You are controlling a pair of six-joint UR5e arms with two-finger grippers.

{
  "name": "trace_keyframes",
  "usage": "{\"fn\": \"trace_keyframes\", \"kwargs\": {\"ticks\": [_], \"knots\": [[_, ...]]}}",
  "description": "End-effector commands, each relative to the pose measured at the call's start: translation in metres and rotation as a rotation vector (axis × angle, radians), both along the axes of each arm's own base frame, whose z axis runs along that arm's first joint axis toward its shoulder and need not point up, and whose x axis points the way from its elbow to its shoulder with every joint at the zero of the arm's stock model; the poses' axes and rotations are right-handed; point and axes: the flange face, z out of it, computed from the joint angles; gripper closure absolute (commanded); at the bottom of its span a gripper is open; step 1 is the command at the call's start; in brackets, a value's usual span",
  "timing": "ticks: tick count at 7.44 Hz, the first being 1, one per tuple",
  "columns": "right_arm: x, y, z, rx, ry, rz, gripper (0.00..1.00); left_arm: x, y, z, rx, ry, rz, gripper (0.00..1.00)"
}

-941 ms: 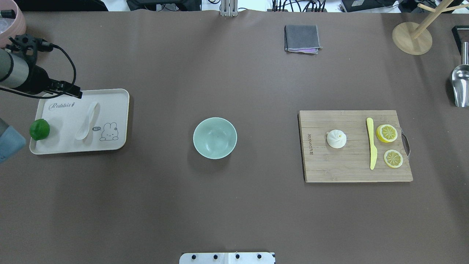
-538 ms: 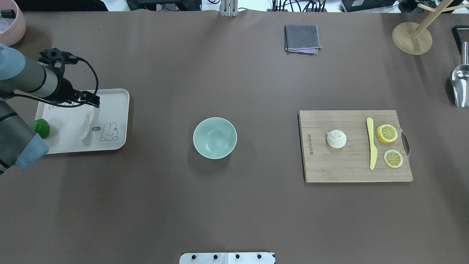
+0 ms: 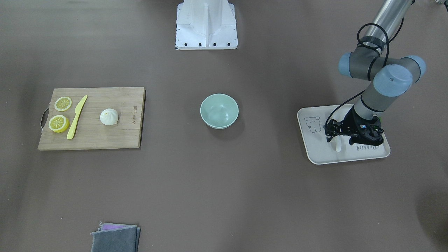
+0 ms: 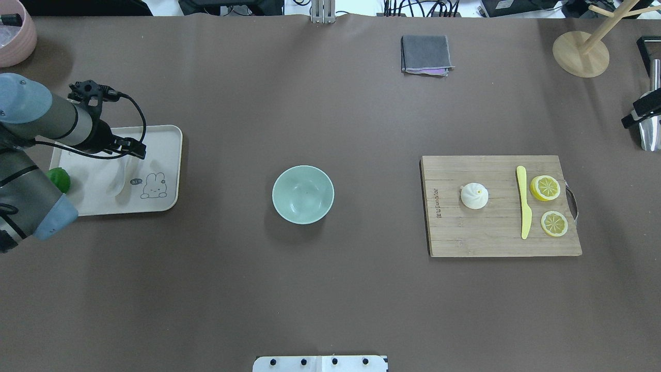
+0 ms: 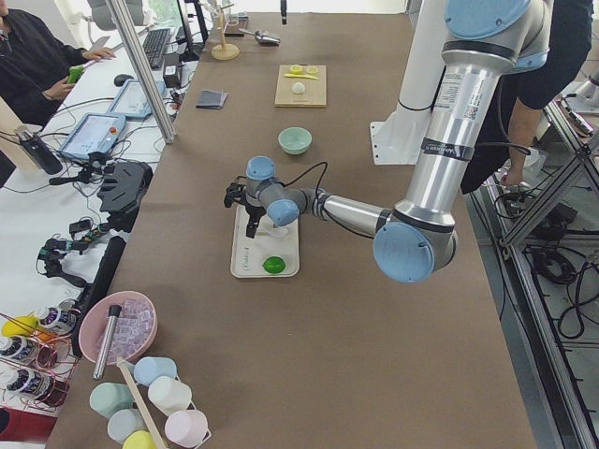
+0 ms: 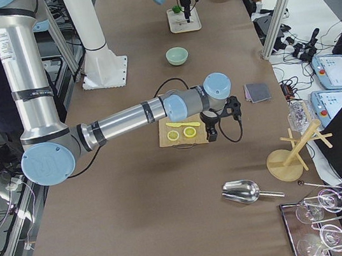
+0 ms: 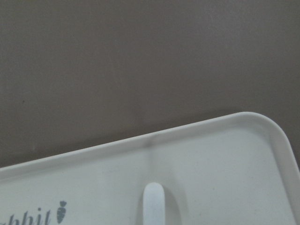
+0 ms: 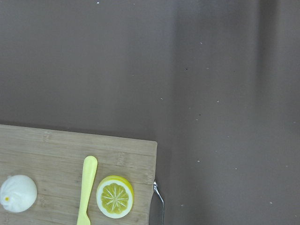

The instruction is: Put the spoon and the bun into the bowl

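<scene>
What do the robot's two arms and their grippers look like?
Both are silver-grey metal tubes with rounded pale-blue joint caps: the left arm and the right arm. Each ends in a black gripper: the left gripper and the right gripper. A thin black cable loops along the left wrist.

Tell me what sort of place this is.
Probably a robotics lab workstation: a silver-and-blue jointed robot arm stands at a brown paper-covered table, with grey screen-fronted control pendants and a slanted aluminium frame post on the side bench.
</scene>
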Motion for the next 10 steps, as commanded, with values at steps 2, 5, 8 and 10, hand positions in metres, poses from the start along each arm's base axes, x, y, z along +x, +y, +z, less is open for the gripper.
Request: {"fn": "trace_keyframes", "kwargs": {"ticks": [2, 5, 8, 10], "knots": [[-0.016, -0.008, -0.016, -0.006, 0.003, 0.003, 0.00, -0.001, 0.003, 0.001, -0.003, -0.001, 0.000, 0.33], [-0.018, -0.007, -0.018, -0.003, 0.002, 0.001, 0.00, -0.015, 0.019, 0.009, -0.009, -0.004, -0.001, 0.42], [-0.017, -0.007, -0.017, -0.006, 0.004, 0.002, 0.00, -0.008, 0.019, 0.002, -0.001, 0.002, 0.006, 0.42], [-0.017, -0.007, -0.013, -0.011, 0.007, 0.002, 0.00, 0.000, 0.020, -0.002, 0.003, 0.005, 0.017, 0.51]]}}
